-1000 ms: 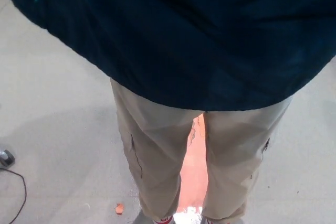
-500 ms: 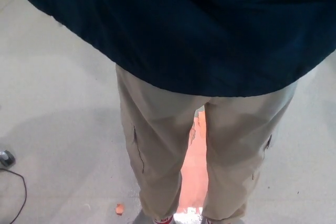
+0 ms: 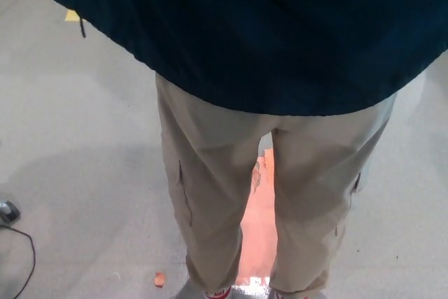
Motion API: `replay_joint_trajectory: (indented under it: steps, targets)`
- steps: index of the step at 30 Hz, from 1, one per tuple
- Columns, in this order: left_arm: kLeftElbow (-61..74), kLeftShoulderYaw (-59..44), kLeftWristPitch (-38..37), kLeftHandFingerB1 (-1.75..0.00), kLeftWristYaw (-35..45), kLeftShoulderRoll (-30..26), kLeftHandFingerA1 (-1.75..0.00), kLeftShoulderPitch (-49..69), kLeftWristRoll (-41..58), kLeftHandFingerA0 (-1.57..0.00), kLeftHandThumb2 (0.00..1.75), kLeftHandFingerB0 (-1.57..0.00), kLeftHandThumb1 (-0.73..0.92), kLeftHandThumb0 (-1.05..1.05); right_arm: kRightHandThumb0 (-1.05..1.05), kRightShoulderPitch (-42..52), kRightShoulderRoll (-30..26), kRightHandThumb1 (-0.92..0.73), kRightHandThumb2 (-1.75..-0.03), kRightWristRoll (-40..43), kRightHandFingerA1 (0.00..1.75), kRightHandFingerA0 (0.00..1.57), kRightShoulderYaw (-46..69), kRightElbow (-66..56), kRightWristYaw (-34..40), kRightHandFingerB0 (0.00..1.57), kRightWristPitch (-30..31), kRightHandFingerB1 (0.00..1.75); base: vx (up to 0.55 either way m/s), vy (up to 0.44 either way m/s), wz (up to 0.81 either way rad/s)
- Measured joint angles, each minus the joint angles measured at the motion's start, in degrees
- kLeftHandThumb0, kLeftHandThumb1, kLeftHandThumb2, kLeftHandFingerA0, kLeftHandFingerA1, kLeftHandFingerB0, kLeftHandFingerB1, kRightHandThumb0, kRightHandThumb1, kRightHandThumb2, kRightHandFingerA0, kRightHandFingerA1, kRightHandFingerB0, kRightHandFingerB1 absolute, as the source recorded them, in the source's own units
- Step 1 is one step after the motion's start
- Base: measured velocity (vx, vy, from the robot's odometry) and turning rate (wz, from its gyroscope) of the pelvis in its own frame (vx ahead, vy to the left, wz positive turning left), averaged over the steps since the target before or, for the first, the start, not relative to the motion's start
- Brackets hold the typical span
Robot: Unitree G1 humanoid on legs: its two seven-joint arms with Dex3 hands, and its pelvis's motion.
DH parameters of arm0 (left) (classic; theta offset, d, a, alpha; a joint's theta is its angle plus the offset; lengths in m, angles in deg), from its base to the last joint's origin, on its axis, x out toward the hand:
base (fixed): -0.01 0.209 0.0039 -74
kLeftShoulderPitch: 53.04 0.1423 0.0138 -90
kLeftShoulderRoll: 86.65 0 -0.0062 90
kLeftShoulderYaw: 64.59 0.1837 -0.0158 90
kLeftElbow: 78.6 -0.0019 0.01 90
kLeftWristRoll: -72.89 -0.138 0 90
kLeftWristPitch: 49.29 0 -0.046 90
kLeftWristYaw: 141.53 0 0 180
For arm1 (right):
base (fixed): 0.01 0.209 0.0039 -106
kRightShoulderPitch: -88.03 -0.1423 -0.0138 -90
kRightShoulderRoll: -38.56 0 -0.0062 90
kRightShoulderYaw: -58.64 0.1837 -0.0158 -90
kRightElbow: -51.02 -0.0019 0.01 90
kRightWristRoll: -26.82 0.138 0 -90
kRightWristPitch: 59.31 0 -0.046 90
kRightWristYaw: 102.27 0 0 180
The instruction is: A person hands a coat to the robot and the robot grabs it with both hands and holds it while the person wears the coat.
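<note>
A dark navy coat (image 3: 266,26) fills the top of the head view, its lower hem hanging across the picture. Below the hem stand a person's legs (image 3: 217,194) in beige trousers, close in front of me, seen from behind or above. A small zip pull (image 3: 82,28) dangles from the coat's left edge. Neither of my hands shows in this view.
The floor (image 3: 70,145) is light grey. An orange strip (image 3: 260,236) runs on the floor between the legs. A black cable (image 3: 28,257) and a small dark device (image 3: 8,211) lie at the lower left. A small orange scrap (image 3: 159,279) lies near the person's foot.
The coat's hem has risen in the picture, baring more of the trousers. A yellow floor mark and the zip pull now show at the upper left.
</note>
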Motion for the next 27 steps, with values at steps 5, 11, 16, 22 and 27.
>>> replay_joint_trajectory:
  steps: [5,11,16,22,27]
  targets:
    - [10.7,-1.9,0.0,-0.18,0.1,1.3,-0.17,10.1,-0.3,-0.02,1.02,0.00,0.80,-0.76,-0.76,8.7,0.2,-0.73,-1.05,0.5,0.18,0.00,2.5,-10.3,-0.3,0.00,0.2,0.16,0.00,0.000,0.00]
    - [22.5,-2.7,0.0,-0.19,0.1,4.4,-0.18,22.7,-1.0,0.00,1.18,0.00,0.87,-0.72,-0.82,20.0,1.4,-0.79,-1.01,1.1,0.08,0.00,5.0,-23.2,-0.5,0.00,0.4,0.03,0.00,0.000,0.00]
    - [30.4,-2.9,0.0,-0.11,0.0,6.6,-0.12,33.1,-1.3,0.00,1.20,0.00,0.92,-0.81,-0.80,30.4,3.6,-0.76,-1.05,1.5,0.18,0.00,6.1,-33.4,-0.4,0.00,0.2,0.13,0.00,0.000,0.00]
    - [39.8,-4.0,-0.1,-0.19,-0.4,7.9,-0.17,50.2,-1.2,-0.01,0.82,-0.01,0.92,-0.74,-0.84,47.0,8.3,-0.79,-1.07,1.3,0.16,0.00,6.2,-45.9,0.1,0.00,-0.8,0.08,0.00,0.000,0.00]
    - [43.5,-4.7,-0.1,-0.27,-1.5,8.2,-0.27,63.6,-1.1,0.00,1.13,-0.04,0.77,-0.70,-0.83,59.8,12.0,-0.70,-1.04,0.9,0.30,0.00,5.0,-51.8,1.1,0.00,-1.9,0.18,0.00,0.000,0.00]
